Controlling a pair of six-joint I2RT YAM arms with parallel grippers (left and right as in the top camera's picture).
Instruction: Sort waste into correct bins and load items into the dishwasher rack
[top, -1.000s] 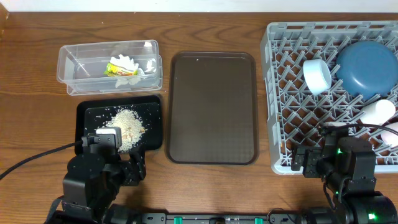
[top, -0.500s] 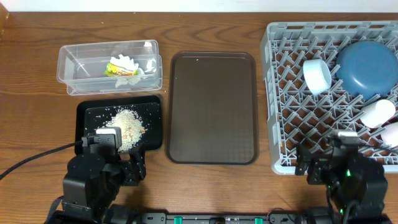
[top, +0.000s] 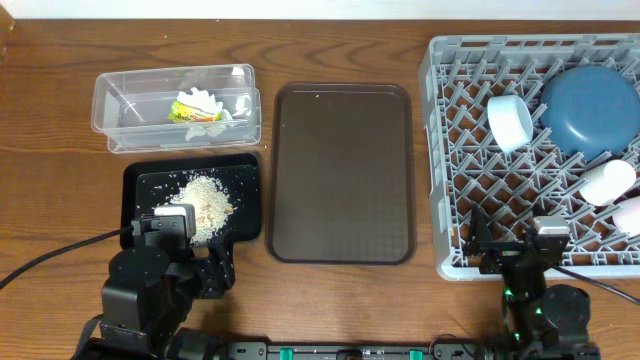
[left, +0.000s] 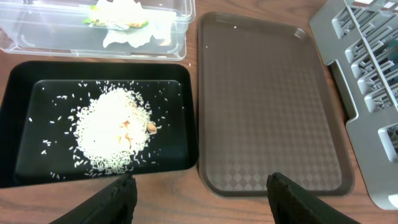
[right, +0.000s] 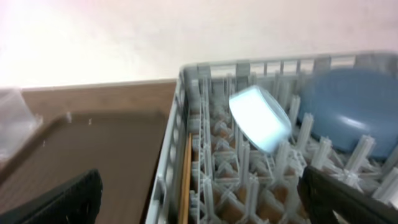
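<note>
Grey lattice rack (top: 440, 160) holds the smooth round blue dish (top: 590, 105), white bowl (top: 510, 122) and cups (top: 608, 182); granular rice (top: 205, 200) heaps on the flat black tray (top: 150, 190). The left gripper (left: 200, 199) and right gripper (right: 205, 199) gape empty; the right is still over the rack's front edge.

Left gripper (left: 202, 186): jaws spread wide, nothing between them, both dark fingers (left: 112, 202) at the bottom edge. Black tray (left: 18, 124) holds a rice pile (left: 112, 134) with stray grains around it. The clear tub (left: 37, 31) just behind holds the yellow-green wrapper (left: 93, 22) and white tissue (left: 127, 34). Brown serving tray (left: 267, 106) just right of the black tray. Grey rack (left: 367, 93) corner at far right.
</note>
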